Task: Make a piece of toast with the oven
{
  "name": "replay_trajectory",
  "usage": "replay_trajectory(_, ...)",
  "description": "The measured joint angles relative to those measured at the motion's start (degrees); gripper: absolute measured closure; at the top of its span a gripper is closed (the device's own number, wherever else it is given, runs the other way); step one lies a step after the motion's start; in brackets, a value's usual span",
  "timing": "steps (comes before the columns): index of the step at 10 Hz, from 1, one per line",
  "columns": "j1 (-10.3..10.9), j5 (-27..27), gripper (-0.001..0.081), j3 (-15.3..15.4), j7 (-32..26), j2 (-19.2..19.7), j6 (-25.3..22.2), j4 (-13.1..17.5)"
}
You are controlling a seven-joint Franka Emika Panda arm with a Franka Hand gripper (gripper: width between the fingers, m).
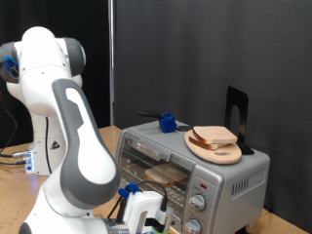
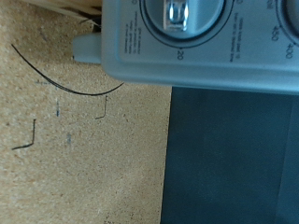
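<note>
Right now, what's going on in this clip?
A Franka arm is working at the oven. Its end effector sits low at the oven's front, by the knobs; the wrist view shows a dial up close. One piece of toast already lies on the rack inside, and more bread sits on a round board on top. The end effector holds nothing visible.
</note>
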Motion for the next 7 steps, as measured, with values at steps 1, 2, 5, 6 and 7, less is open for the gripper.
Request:
replay_trajectory(1,0.6,0.0,-0.0002,0.4,0.0,0.8,0.2,0.8)
replay_trajectory(2,1.2,0.0,-0.0002,0.7,0.1,1.3,0.5,1.4)
replay_trajectory(5,3.2,0.3,-0.0002,1.9,0.1,2.2,2.1,1.9)
replay_trajectory(6,3.9,0.5,-0.0002,2.2,0.2,2.2,2.6,1.9)
replay_trajectory(7,4.4,0.6,-0.0002,2.5,0.2,2.3,3.1,1.9)
